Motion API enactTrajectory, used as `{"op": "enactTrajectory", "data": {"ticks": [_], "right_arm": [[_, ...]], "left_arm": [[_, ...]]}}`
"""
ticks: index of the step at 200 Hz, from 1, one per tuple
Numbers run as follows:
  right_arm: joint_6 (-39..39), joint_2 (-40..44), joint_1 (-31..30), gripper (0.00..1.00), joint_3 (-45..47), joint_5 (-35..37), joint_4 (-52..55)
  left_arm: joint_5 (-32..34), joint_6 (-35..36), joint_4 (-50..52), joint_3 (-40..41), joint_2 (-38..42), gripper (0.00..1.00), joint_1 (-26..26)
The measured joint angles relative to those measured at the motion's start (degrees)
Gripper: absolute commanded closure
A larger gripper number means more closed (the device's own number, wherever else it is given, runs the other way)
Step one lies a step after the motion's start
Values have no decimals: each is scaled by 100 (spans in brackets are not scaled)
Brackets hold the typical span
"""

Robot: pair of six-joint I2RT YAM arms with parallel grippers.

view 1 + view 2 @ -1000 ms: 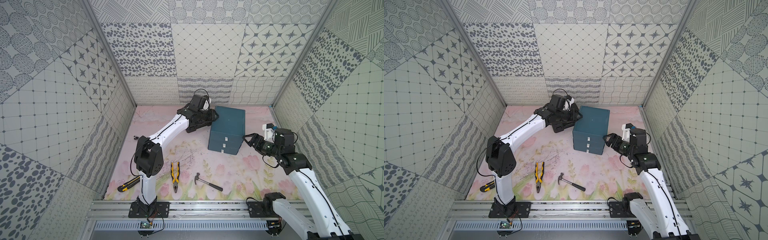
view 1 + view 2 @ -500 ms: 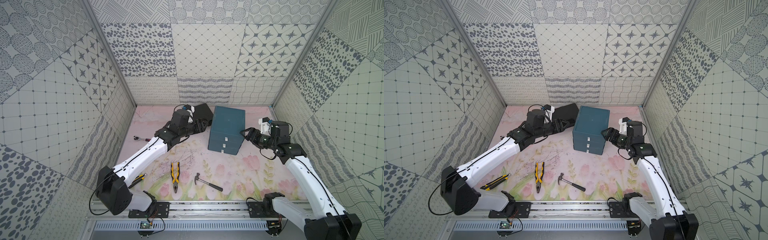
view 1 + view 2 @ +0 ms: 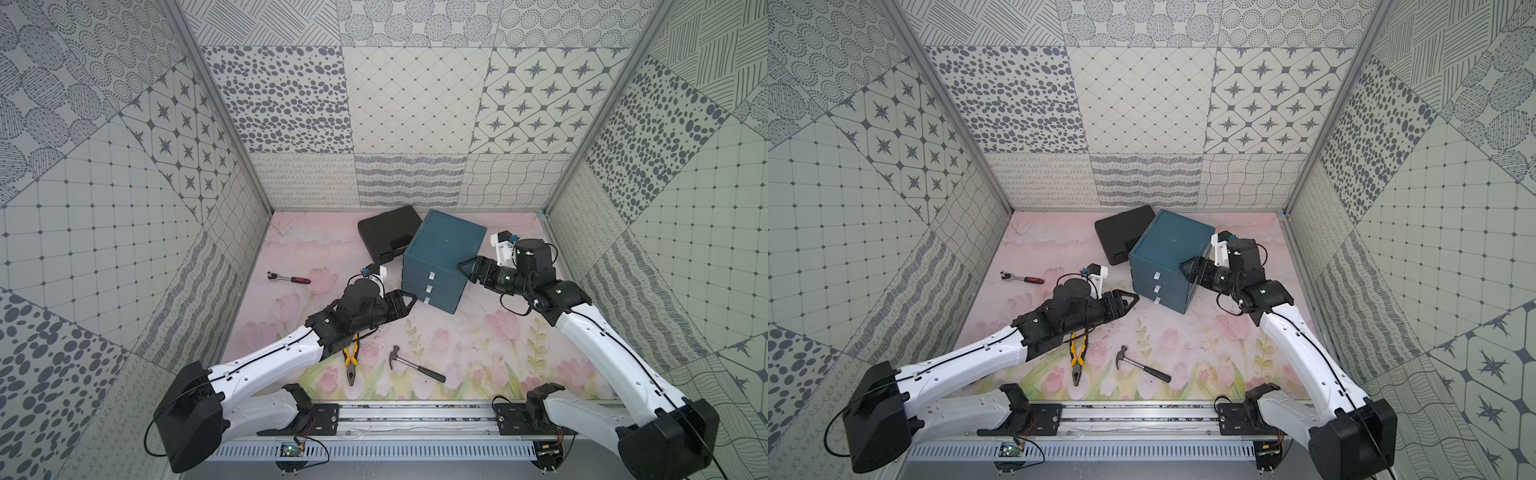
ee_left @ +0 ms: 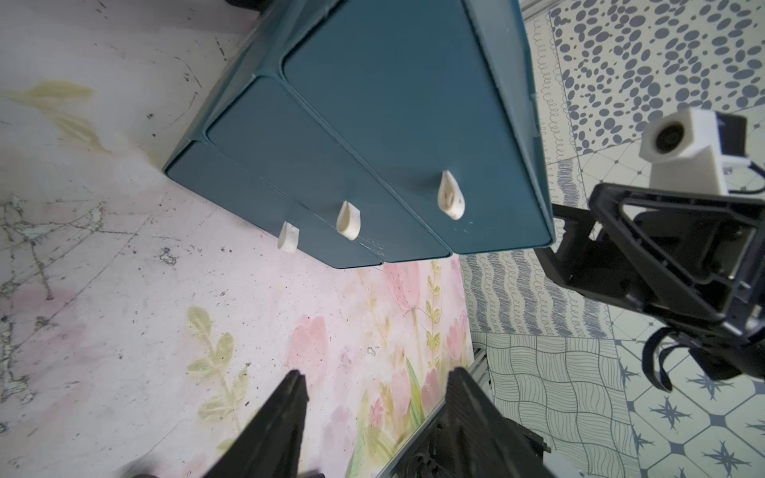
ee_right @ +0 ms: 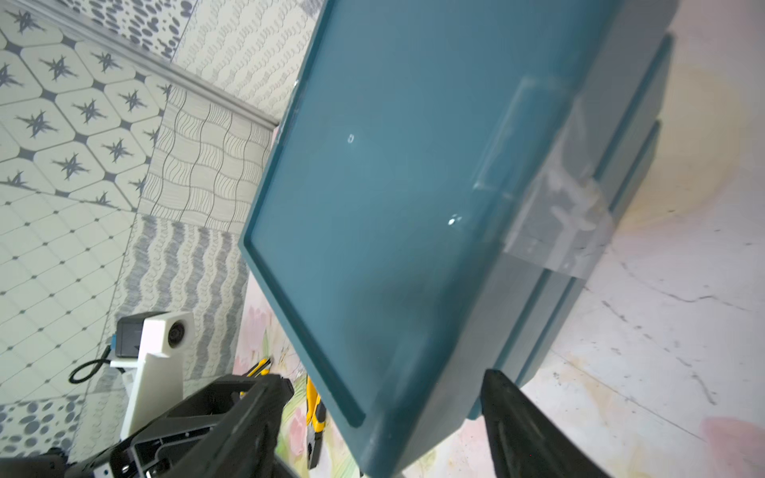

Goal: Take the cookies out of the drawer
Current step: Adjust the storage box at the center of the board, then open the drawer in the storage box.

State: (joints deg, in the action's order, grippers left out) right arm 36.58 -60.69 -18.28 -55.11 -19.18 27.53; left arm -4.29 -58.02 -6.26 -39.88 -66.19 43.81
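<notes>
Drawer unit: we saw the teal three-drawer cabinet [image 3: 441, 259] standing on the floral table [image 3: 478, 357], all three drawers pushed in, each with a small white handle [image 4: 450, 201].
Cookies: we saw none in any view; we judged they lay inside one of the closed drawers, which one we could not tell.
Left gripper: the left gripper [image 4: 374, 387] hung just in front of the drawer fronts, fingers spread and empty, nothing between them.
Right gripper: the right gripper [image 5: 383, 397] had its fingers spread wide astride the cabinet's near top corner; we could not tell whether they touched it.
Clutter: yellow-handled pliers [image 3: 351, 363], a hammer [image 3: 415, 368], a ratchet wrench [image 3: 289, 278] and a black case [image 3: 388, 232] lay around the cabinet.
Risk, handle: we thought the small tapered handle could slip from the left fingers if they closed off-centre.
Risk, cabinet: we judged the light cabinet might slide or tip towards the pull unless the right gripper braced it firmly.
Risk, wrong drawer: with contents hidden, we might have opened an empty one.
</notes>
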Motion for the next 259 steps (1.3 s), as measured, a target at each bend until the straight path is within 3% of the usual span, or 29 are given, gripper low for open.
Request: {"op": "enactTrajectory", "data": {"ticks": [65,119,159,202,214,259], "right_arm": [[155,1659,13,23,557,863,208],[337,1683,13,23,577,920,402],[376,1637,13,23,575,918,428],[374,1585,13,24,575,916,468],[372,1587,13,24,575,922,481],[317,1665,13,24,570,964,498]], "left_arm": [[63,-815,-1934,26,-1102,42,400],[562,-1231,-2962,-210,-1687,49,608],[876,-1451,-3272,-367,-1897,60,614],[1104,-1709,-3418,-476,-2070,65,616],[1152,-1812,-3425,-498,-2109,63,619],[1314,-2186,-3353,-470,-2124,39,634]]}}
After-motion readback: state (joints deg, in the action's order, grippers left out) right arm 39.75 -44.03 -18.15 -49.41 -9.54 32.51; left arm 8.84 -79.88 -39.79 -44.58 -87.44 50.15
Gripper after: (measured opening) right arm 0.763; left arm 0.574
